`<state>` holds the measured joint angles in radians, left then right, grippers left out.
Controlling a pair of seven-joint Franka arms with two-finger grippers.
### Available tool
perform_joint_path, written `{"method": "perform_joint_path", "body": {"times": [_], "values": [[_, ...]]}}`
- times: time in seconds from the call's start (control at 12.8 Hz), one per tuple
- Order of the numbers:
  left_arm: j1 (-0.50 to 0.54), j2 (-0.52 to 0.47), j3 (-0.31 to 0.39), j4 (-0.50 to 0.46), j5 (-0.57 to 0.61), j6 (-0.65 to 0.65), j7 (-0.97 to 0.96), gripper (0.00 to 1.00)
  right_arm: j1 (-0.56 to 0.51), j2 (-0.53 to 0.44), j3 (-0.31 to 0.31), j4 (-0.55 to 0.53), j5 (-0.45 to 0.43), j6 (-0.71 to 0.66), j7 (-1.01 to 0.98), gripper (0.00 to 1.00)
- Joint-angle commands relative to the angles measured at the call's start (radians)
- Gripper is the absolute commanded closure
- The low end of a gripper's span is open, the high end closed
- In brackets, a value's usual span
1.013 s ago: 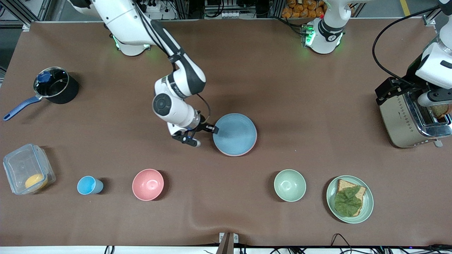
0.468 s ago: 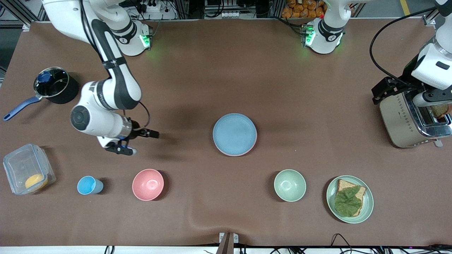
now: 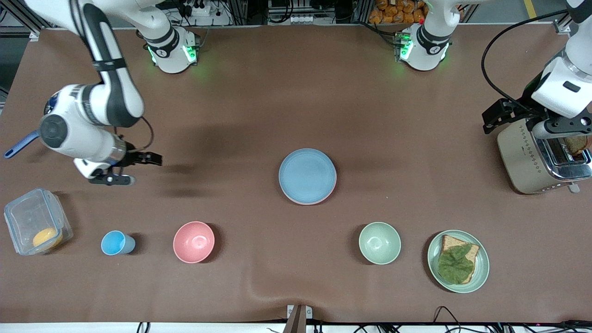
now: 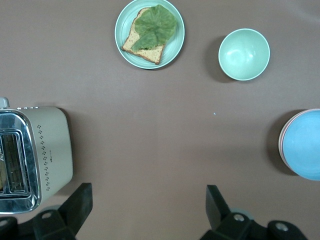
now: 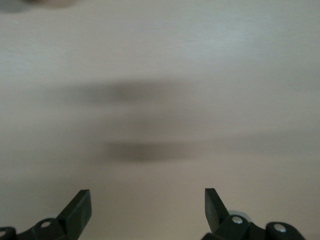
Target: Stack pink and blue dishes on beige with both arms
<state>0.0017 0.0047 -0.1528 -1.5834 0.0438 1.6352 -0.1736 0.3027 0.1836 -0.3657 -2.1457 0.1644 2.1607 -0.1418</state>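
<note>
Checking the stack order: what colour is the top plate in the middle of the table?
Pale blue plate, clearest in the front view.

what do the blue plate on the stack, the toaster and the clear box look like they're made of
Blue plate: matte, even pale colour with no glare, likely ceramic or melamine. Toaster: cream body with a mirror-bright top, probably painted and polished metal. Clear box: see-through walls showing something yellow inside, likely plastic.

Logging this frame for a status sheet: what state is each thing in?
blue plate: top of stack, bare
pink plate: under blue, rim showing
left gripper: open, beside toaster
right gripper: open, over table
toaster: bread in slot
pink bowl: empty
green bowl: empty
green plate: holds bread, leaf
</note>
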Motion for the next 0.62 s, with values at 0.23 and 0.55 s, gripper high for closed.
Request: {"method": "perform_joint_path", "body": {"times": [0.23,0.55], "values": [[-0.009,0.078,0.012,0.109,-0.009,-0.072,0.045,0.00,-0.096,-0.127,0.011,0.053,-0.023,-0.150,-0.096,0.00],[-0.012,0.090,0.002,0.118,-0.010,-0.077,0.046,0.00,-0.100,-0.116,0.011,0.297,-0.052,-0.399,-0.081,0.00]]}}
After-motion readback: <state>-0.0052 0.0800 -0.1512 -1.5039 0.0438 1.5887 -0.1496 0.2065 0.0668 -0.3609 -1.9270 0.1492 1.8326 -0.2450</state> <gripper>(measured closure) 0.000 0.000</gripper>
